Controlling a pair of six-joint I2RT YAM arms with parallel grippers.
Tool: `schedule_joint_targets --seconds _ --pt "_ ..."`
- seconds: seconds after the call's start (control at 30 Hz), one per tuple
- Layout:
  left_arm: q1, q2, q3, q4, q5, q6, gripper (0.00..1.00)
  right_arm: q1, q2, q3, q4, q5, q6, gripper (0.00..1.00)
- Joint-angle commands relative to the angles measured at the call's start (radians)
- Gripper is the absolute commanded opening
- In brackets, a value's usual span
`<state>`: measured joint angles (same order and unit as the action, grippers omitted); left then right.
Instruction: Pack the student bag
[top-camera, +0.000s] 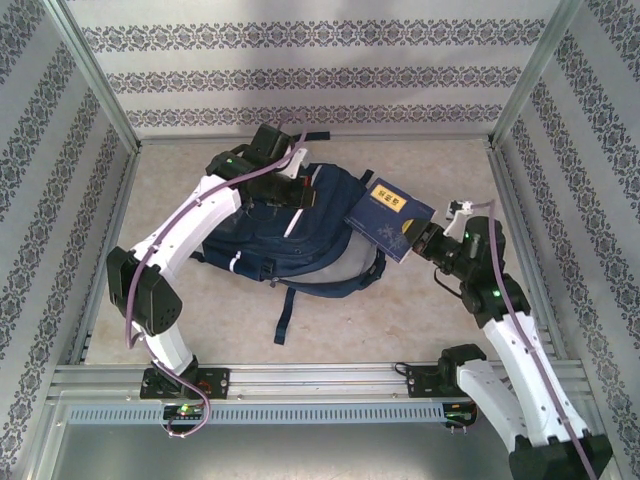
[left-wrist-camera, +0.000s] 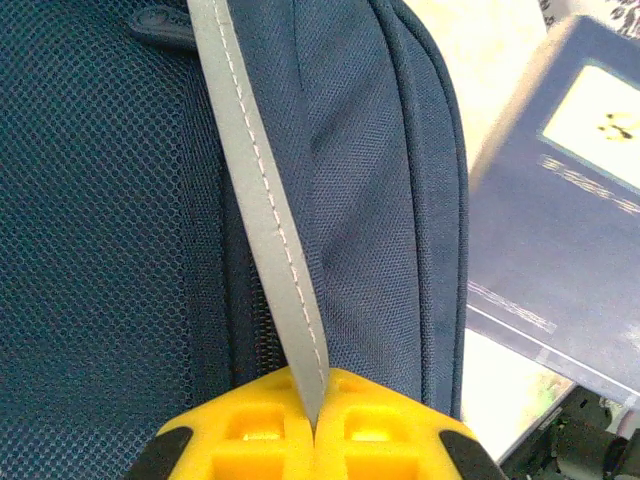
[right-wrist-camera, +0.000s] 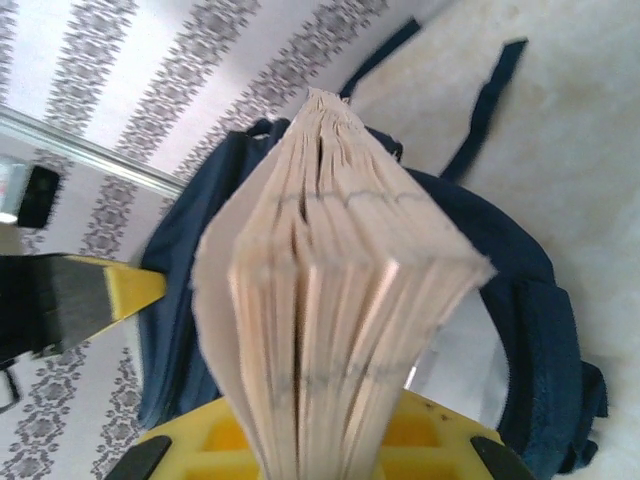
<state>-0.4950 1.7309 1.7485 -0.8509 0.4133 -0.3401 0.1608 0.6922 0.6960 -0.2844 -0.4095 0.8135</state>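
The navy student bag (top-camera: 285, 245) lies flat in the middle of the table. My left gripper (top-camera: 292, 188) hangs over its far edge, its yellow jaws (left-wrist-camera: 315, 405) shut on a grey reflective strap (left-wrist-camera: 262, 190) of the bag, beside the mesh panel (left-wrist-camera: 100, 250). My right gripper (top-camera: 428, 242) is shut on a thick blue book (top-camera: 390, 215) with a yellow label, holding it tilted above the bag's right end. In the right wrist view the book's cream page edges (right-wrist-camera: 340, 290) stand up out of the jaws (right-wrist-camera: 320, 455), with the bag (right-wrist-camera: 545, 300) beneath. The book's cover (left-wrist-camera: 570, 220) also appears at the left wrist view's right side.
A dark bag strap (top-camera: 283, 315) trails toward the front rail (top-camera: 320, 380). Patterned walls and metal posts (top-camera: 95, 75) enclose the table on three sides. Bare tabletop (top-camera: 400, 320) lies in front of the bag.
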Motion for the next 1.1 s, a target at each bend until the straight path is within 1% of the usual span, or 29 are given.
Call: schedule_joint_targets --seconds 0.0,0.07,0.17,0.23,0.3,0.37,0.5,0.57,0.67,0.73,0.8,0.83,0.87,0.9,0.93,0.97,1.07 --pt "0.013 -0.08 0.026 0.078 0.066 0.004 0.0 0.0 -0.05 0.069 -0.065 0.013 -0.047 0.0" --pt "0.024 -0.08 0.032 0.081 0.083 -0.001 0.0 0.0 -0.088 0.088 -0.145 0.097 -0.076 0.0" --pt "0.038 -0.089 0.04 0.09 0.116 -0.01 0.0 -0.006 -0.144 0.082 -0.218 0.219 -0.09 0.0" --pt "0.046 -0.096 0.043 0.093 0.137 -0.016 0.0 -0.012 -0.159 0.073 -0.239 0.258 -0.096 0.0" --pt "0.053 -0.103 0.046 0.098 0.155 -0.02 0.0 -0.016 -0.148 0.064 -0.245 0.265 -0.096 0.0" --pt "0.057 -0.109 0.052 0.099 0.174 -0.022 0.0 -0.02 -0.108 0.051 -0.216 0.226 -0.087 0.0" --pt "0.058 -0.117 0.058 0.106 0.22 -0.024 0.0 -0.02 0.024 0.042 -0.107 0.061 -0.043 0.0" --pt "0.058 -0.123 0.059 0.11 0.244 -0.026 0.0 -0.014 0.101 0.04 -0.025 -0.032 -0.01 0.0" --pt "0.059 -0.124 0.063 0.106 0.28 -0.023 0.0 0.016 0.195 0.031 0.135 -0.123 0.066 0.0" --pt "0.059 -0.112 0.071 0.079 0.291 -0.007 0.0 0.042 0.256 0.031 0.24 -0.169 0.145 0.0" --pt "0.059 -0.093 0.068 0.044 0.279 0.005 0.0 0.074 0.314 0.037 0.346 -0.206 0.223 0.0" --pt "0.056 -0.078 0.069 0.017 0.275 0.014 0.03 0.09 0.338 0.041 0.387 -0.211 0.261 0.0" --pt "0.057 -0.065 0.072 -0.014 0.267 0.025 0.08 0.101 0.359 0.043 0.428 -0.215 0.296 0.0" --pt "0.056 -0.057 0.075 -0.041 0.247 0.036 0.17 0.11 0.371 0.047 0.452 -0.22 0.319 0.0" --pt "0.052 -0.054 0.077 -0.07 0.209 0.048 0.31 0.119 0.378 0.052 0.471 -0.222 0.338 0.0" --pt "0.048 -0.06 0.078 -0.093 0.163 0.063 0.4 0.126 0.378 0.055 0.481 -0.219 0.347 0.0" --pt "0.025 -0.093 0.081 -0.131 0.066 0.1 0.55 0.152 0.364 0.066 0.484 -0.21 0.355 0.0"
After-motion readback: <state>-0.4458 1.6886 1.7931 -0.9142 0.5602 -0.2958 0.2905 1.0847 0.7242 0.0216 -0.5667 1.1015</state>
